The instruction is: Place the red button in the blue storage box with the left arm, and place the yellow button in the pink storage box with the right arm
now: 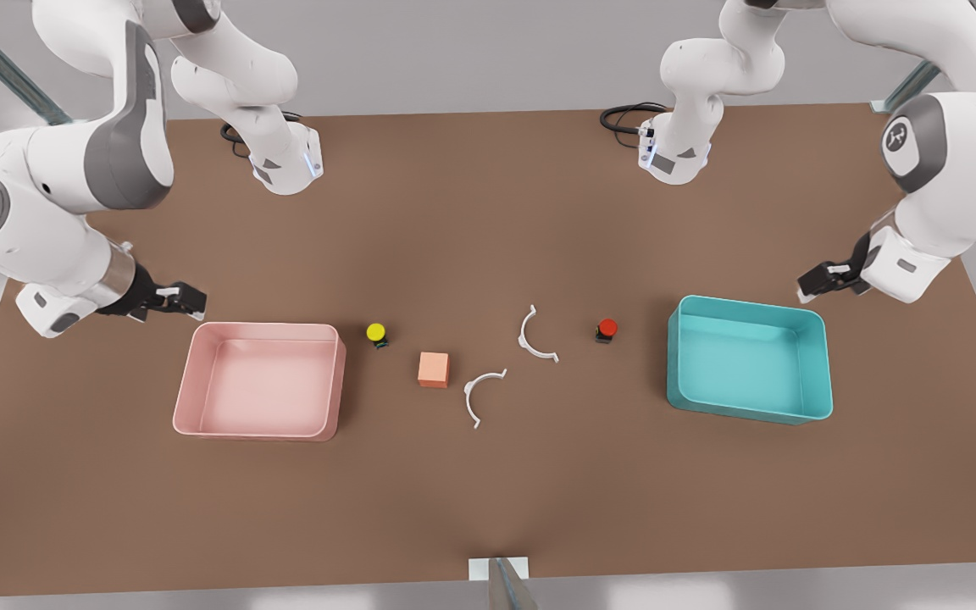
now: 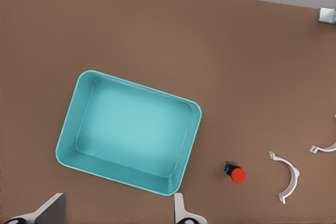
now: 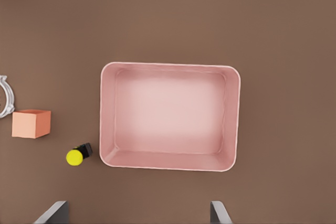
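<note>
- While both arms wait, the left gripper hangs open-fingered and empty beside the blue plastic storage box; the right gripper, likewise, beside the pink plastic storage box.
- Small red round button and small yellow round button sit on the brown table, each near its box.

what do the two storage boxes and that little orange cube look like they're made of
Pink storage box and blue storage box: probably molded plastic, with thin walls, rounded corners and a soft sheen. Orange cube: matte, flat faces, sharp edges; foam, wood or plastic, hard to tell.

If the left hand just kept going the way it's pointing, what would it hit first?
Probably the blue storage box: the left hand, fingers open, hovers by its rim, aimed downward at it. Depth is uncertain, so it might meet the table beside it.
</note>
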Controlling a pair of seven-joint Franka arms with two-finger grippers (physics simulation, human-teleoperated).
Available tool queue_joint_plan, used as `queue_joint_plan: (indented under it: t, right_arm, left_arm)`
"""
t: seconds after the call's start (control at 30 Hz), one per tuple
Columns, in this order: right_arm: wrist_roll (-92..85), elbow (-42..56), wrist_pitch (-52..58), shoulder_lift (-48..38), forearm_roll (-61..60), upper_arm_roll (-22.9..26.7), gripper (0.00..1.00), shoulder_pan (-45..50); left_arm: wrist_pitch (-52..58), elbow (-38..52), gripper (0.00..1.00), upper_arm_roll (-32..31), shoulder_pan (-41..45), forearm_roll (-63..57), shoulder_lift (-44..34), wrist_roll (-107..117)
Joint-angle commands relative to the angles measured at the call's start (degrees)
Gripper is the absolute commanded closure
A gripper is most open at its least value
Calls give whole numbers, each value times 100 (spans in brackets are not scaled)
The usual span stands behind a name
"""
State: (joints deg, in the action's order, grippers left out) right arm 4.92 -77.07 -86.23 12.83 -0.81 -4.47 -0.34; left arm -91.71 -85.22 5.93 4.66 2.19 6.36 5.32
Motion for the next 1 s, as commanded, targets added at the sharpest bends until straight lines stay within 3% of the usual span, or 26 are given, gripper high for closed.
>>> queue_joint_plan:
  t: [0.0, 0.07, 0.1, 0.13, 0.17, 0.2, 0.33, 0.67, 0.8, 0.97]
  right_arm:
    - [-9, 280, 80, 282, 10, -1, 0, -19]
    - [193, 227, -394, 325, 81, -10, 0, 262]
    - [1279, -306, -1042, 361, 89, -509, 0, 359]
    - [2185, -1553, -2279, 317, 177, -1150, 0, 368]
    - [3103, -2067, -3242, 764, 871, -1583, 0, 552]
    - [3147, -1724, -3233, 1441, 1082, -1627, 0, 710]
    - [3542, -1733, -3286, 1512, 1179, -1618, 0, 807]
    - [4324, -2128, -4315, 1934, 1610, -1486, 0, 930]
    - [4307, -3157, -4754, 1284, 1601, -1531, 0, 921]
    - [4404, -3447, -4798, 1187, 1566, -1706, 0, 895]
  left_arm:
    - [-57, -3, 0, -4, 35, -8, 5, -1446]
    - [-110, 6, 0, -5, 939, 1, 312, -1051]
    - [-407, -108, 0, -13, 1326, 36, 480, -245]
    - [-1205, -818, 0, -5, 1721, 36, 392, 372]
    - [-2218, -1567, 0, -5, 1863, 36, 348, 532]
    - [-3018, -2305, 0, -5, 1854, 36, 164, 541]
    - [-5268, -4266, 0, -5, 2003, 36, -171, 558]
    - [-6218, -4407, 0, -13, 2680, 150, 866, 1235]
    - [-6218, -4406, 0, -13, 2812, 159, 1192, 1376]
    - [-6218, -4389, 0, -5, 2768, 159, 1543, 1376]
